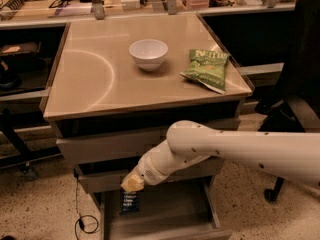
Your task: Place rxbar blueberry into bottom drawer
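The rxbar blueberry [130, 202], a small dark navy wrapper with pale print, hangs upright from my gripper [131, 185] at the left side of the open bottom drawer [170, 218]. The gripper is shut on the bar's top end and holds it just above the drawer's flat bottom. My white arm [240, 149] reaches in from the right, across the fronts of the two upper drawers [107, 146].
A white bowl [148, 53] and a green chip bag [206, 69] lie on the beige table top [90, 84]. A dark office chair [295, 99] stands at the right. A black cable [85, 223] lies on the floor at the left.
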Controlling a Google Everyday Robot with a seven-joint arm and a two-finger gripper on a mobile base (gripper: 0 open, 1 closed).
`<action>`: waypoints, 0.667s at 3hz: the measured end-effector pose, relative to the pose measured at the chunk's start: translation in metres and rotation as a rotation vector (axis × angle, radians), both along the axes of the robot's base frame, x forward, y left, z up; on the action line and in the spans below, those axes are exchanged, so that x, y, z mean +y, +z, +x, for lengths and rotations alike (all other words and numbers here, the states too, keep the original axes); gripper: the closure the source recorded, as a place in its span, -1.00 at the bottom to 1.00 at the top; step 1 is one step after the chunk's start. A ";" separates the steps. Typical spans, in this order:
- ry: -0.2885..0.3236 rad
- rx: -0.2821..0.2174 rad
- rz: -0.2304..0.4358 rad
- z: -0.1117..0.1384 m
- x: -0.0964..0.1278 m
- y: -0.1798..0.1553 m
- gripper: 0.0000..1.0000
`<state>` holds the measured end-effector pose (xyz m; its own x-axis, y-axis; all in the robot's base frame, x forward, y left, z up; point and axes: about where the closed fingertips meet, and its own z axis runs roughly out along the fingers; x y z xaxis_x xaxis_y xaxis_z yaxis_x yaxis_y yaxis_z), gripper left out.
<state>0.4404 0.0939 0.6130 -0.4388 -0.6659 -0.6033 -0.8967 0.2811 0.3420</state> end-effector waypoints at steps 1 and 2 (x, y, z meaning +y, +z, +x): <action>-0.063 0.039 0.009 0.006 -0.013 -0.031 1.00; -0.064 0.042 0.010 0.005 -0.012 -0.033 1.00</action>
